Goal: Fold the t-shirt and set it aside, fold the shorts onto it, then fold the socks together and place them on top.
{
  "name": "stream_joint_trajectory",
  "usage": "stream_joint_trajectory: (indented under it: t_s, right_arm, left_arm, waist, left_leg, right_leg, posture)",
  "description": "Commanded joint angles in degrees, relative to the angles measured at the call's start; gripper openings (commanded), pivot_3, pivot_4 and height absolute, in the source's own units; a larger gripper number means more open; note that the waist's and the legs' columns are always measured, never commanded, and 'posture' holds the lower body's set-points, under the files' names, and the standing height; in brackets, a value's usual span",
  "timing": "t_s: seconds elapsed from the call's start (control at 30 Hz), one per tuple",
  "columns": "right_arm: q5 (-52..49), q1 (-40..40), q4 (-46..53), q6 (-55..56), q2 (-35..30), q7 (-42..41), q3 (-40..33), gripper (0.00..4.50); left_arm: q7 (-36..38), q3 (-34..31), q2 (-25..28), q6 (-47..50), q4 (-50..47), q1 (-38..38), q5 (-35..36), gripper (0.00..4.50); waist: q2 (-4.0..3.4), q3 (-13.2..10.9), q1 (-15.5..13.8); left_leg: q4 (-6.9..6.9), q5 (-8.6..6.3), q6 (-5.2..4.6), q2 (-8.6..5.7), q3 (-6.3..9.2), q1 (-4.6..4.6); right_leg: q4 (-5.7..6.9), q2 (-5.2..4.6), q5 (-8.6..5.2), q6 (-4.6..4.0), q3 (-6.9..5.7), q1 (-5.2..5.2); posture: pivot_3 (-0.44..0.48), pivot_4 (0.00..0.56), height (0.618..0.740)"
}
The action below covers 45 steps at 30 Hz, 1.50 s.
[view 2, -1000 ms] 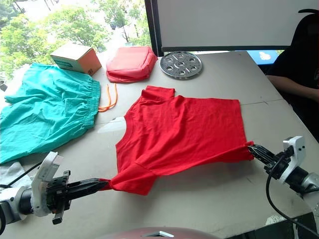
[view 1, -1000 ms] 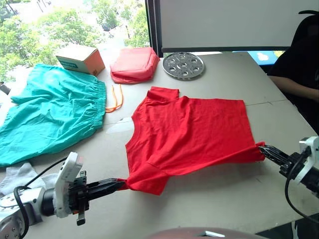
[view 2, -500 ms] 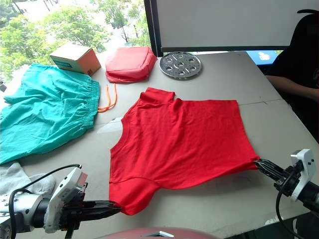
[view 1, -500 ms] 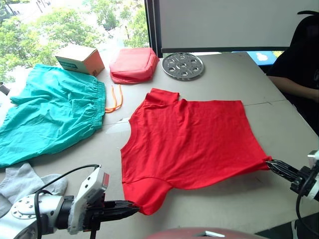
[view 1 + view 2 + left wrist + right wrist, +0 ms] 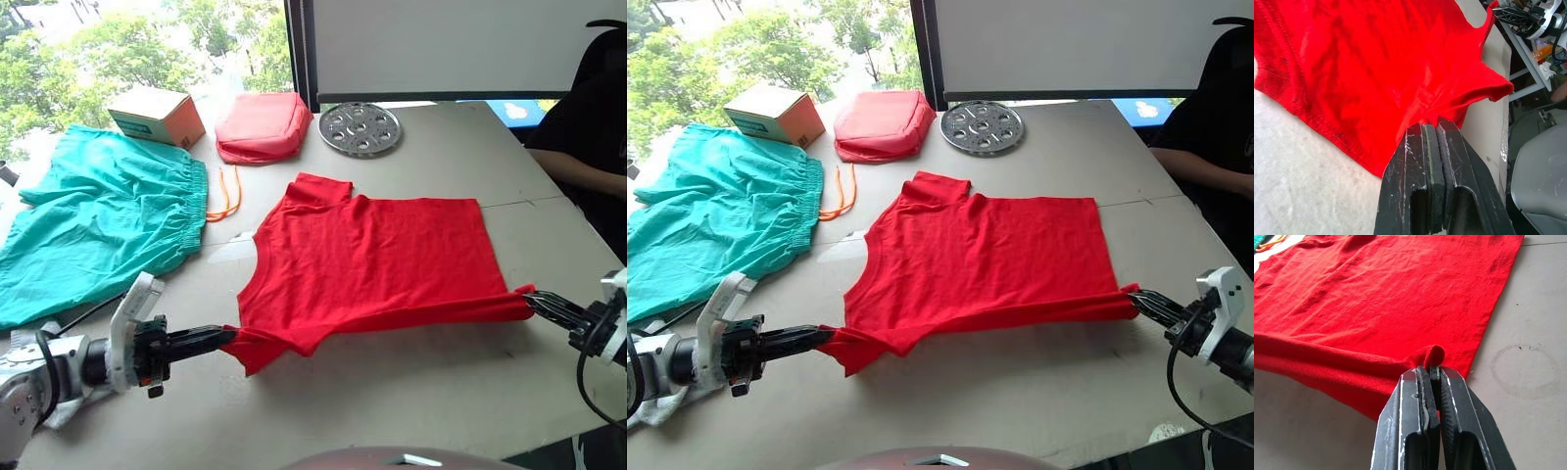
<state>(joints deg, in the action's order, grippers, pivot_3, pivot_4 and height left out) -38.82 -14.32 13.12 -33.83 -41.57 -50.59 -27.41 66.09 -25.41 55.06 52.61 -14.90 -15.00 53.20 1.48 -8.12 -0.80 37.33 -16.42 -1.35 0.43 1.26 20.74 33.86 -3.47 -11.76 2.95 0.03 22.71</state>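
The red t-shirt [image 5: 377, 255] lies spread on the grey table [image 5: 411, 392], its near edge raised and pulled taut between both grippers. My left gripper [image 5: 227, 337] is shut on the shirt's near-left corner, fingers [image 5: 1422, 161] pinching the fabric. At the near-right corner my right gripper [image 5: 534, 299] is shut on the hem, fingers [image 5: 1422, 382] clamped over a fold. The teal shorts [image 5: 98, 220] with an orange drawstring [image 5: 227, 194] lie at the far left. A light grey sock [image 5: 54, 411] peeks out under my left arm.
A cardboard box [image 5: 157, 116], a salmon padded pouch [image 5: 263, 125] and a round perforated metal plate [image 5: 361, 128] stand along the back of the table. A person in black [image 5: 588, 137] sits at the right edge.
My left gripper has moved away from me with the shirt's near-left corner, and the near edge now folds over, lifted off the table. The right gripper has shifted slightly with its corner.
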Motion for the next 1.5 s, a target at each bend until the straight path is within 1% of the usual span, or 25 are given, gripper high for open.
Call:
stream_joint_trajectory:
  t_s: [0.03,0.13,0.3,0.63,0.77,1.1,1.23,1.5]
  right_arm:
    - [0.1,2.3,0.3,-1.1,-1.3,0.7,0.6,0.08]
    - [2.1,3.8,-0.7,-0.8,-1.8,1.2,2.5,0.08]
    - [4.2,6.0,-1.8,0.5,-1.4,1.8,4.4,0.08]
    - [9.1,9.5,-5.3,3.2,-0.6,3.1,8.1,0.08]
    - [10.3,9.9,-5.8,4.3,-0.2,3.3,9.3,0.08]
    - [10.3,9.8,-4.8,5.6,1.1,3.6,9.5,0.08]
    - [10.7,10.3,-5.4,5.8,1.4,4.0,9.8,0.08]
    - [13.3,11.4,-9.1,7.9,2.0,5.3,10.6,0.08]
  left_arm:
    - [-1.9,1.4,-0.5,1.6,0.9,3.1,0.4,0.0]
    - [-3.8,4.3,-0.9,1.7,0.3,5.3,-1.3,0.0]
    - [-8.9,8.6,-2.1,1.9,1.6,10.9,-4.7,0.0]
    - [-15.3,12.9,-3.2,7.2,6.2,19.2,-7.4,0.0]
    - [-15.1,14.3,-2.3,7.0,6.1,19.3,-9.0,0.0]
    - [-15.9,12.3,-5.2,5.8,4.8,21.5,-8.4,0.0]
    - [-15.9,12.6,-4.9,5.3,5.0,21.9,-9.3,0.0]
    - [-14.3,13.3,-3.9,0.4,6.0,20.7,-12.9,0.0]
  waist:
    - [0.01,0.0,0.0]
    - [0.03,0.0,0.0]
    - [0.07,0.1,-0.1]
    - [0.22,0.2,0.0]
    - [0.21,0.2,0.1]
    - [0.22,0.2,0.0]
    - [0.23,0.2,0.0]
    - [0.23,0.2,0.0]
  left_leg:
    - [0.0,0.0,0.0,0.0,-0.01,-0.01]
    - [0.0,0.0,0.0,0.0,-0.02,-0.02]
    - [0.02,0.0,0.0,-0.03,0.03,-0.01]
    - [0.03,0.01,-0.01,-0.08,-0.01,-0.01]
    - [0.03,0.01,-0.01,-0.08,-0.03,-0.02]
    - [0.04,0.01,0.0,-0.08,-0.02,-0.03]
    - [0.05,0.01,0.0,-0.09,-0.02,-0.02]
    - [0.04,0.01,0.0,-0.09,-0.04,-0.03]
  right_leg:
    - [0.01,-0.01,0.0,0.0,0.01,0.0]
    - [0.01,-0.02,0.13,-0.2,0.03,-0.01]
    - [0.03,-0.02,0.14,-0.23,0.01,-0.02]
    - [0.07,0.0,0.15,-0.23,0.07,-0.05]
    - [0.07,0.0,0.15,-0.23,0.09,-0.04]
    - [0.08,-0.03,0.16,-0.23,0.11,-0.05]
    - [0.1,-0.03,0.16,-0.24,0.1,-0.05]
    - [0.09,-0.02,0.16,-0.24,0.12,-0.05]
  posture:
    - [0.0,0.15,0.74]
    - [0.0,0.15,0.74]
    - [0.0,0.15,0.74]
    - [0.0,0.15,0.74]
    - [0.0,0.15,0.74]
    - [0.0,0.15,0.74]
    - [0.0,0.15,0.74]
    - [0.0,0.15,0.74]
